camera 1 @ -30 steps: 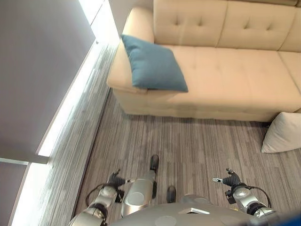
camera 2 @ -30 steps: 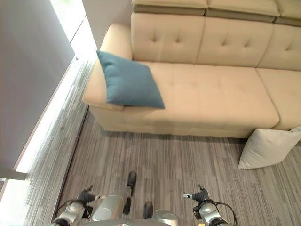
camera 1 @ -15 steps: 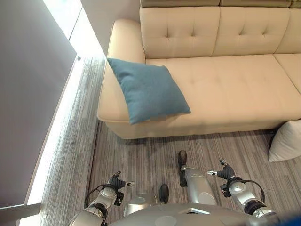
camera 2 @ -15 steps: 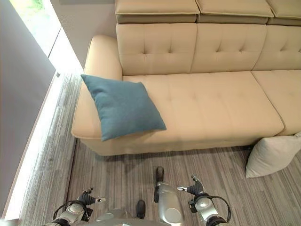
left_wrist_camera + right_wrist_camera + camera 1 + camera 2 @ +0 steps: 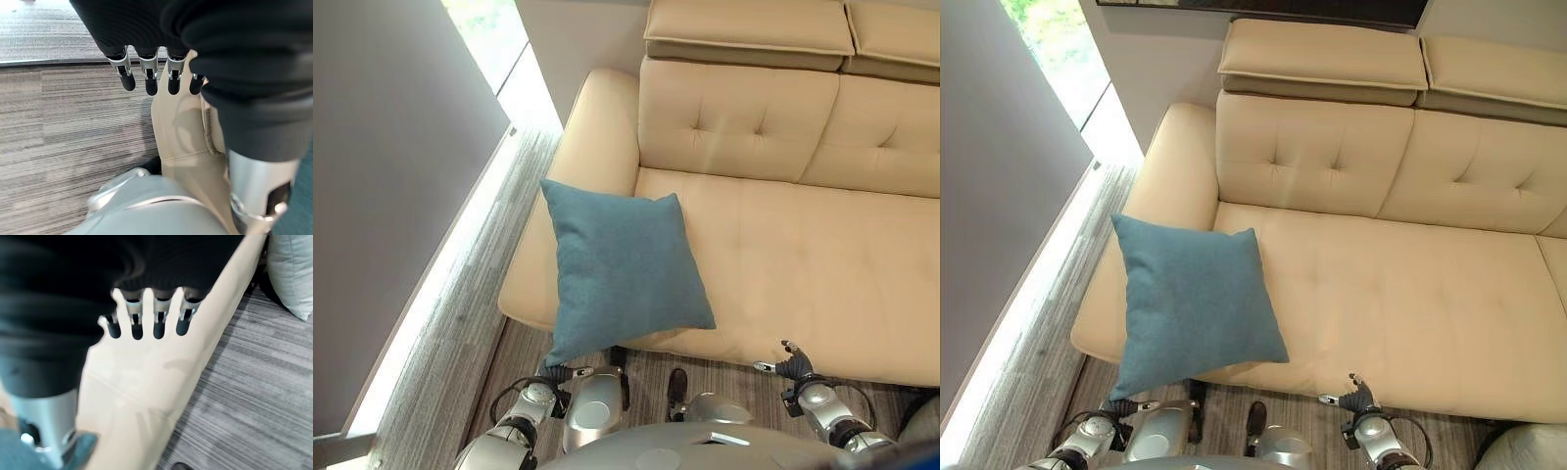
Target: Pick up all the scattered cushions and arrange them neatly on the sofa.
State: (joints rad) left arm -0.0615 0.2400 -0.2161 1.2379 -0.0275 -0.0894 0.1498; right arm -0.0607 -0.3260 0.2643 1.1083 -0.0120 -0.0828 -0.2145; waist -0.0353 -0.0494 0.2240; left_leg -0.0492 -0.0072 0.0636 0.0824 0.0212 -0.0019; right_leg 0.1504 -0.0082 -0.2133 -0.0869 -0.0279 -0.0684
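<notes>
Sofa (image 5: 146, 377) beside white cushion (image 5: 292, 269)

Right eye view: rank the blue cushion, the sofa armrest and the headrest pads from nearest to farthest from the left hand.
From the left hand, low at the sofa's front:
1. Blue cushion, overhanging the seat's front edge just above it.
2. Sofa armrest, behind the cushion.
3. Headrest pads, atop the backrest.

Wide bare seat on the sofa (image 5: 1410, 294) right of the blue cushion (image 5: 1190, 299), which overhangs the front edge near the armrest (image 5: 1160, 166); floor below probably tight.
</notes>
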